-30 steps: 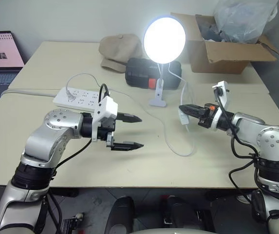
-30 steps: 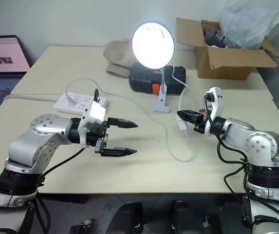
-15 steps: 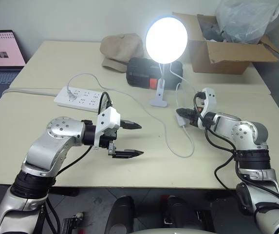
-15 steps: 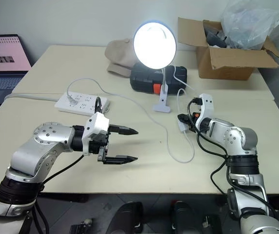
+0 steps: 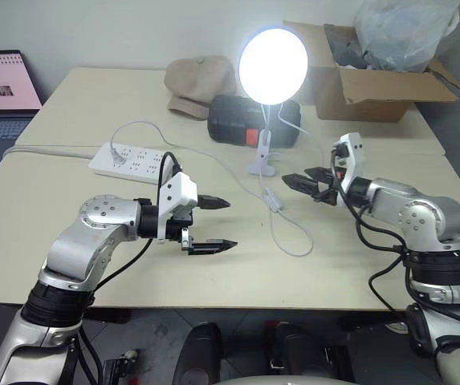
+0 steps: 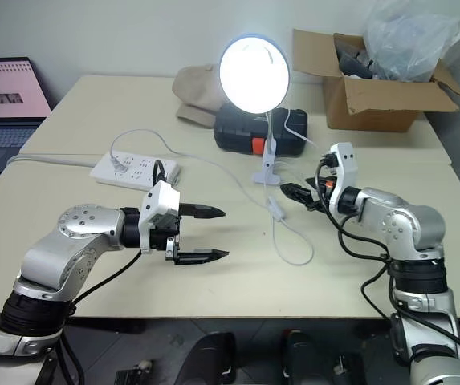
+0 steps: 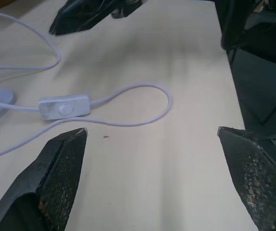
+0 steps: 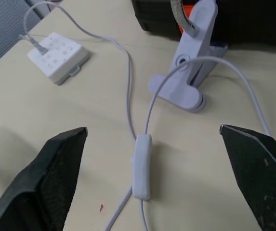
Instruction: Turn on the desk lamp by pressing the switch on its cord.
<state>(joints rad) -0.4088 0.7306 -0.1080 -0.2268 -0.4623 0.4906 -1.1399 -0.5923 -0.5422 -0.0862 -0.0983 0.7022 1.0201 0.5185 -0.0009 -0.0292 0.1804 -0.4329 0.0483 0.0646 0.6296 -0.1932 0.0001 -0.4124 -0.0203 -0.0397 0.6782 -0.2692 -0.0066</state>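
The desk lamp (image 5: 273,54) stands at the back middle of the table on its white clamp foot (image 5: 260,160), and its bulb glows bright. Its thin white cord (image 5: 294,241) loops forward over the tabletop. The switch (image 5: 276,204) lies flat on the table in front of the clamp, seen close in the right wrist view (image 8: 141,166) and the left wrist view (image 7: 64,107). My right gripper (image 5: 306,180) hovers open just right of the switch, apart from it. My left gripper (image 5: 230,223) is open and holds nothing, left of the switch and pointing toward it.
A white power strip (image 5: 133,160) lies at the left with a grey cable. Behind the lamp are a black case (image 5: 238,116) and a beige cap (image 5: 197,80). A cardboard box (image 5: 374,72) stands back right, a laptop (image 5: 1,88) far left.
My right gripper has opened and let go of the switch. The switch now lies on the table, further left. The lamp stays lit.
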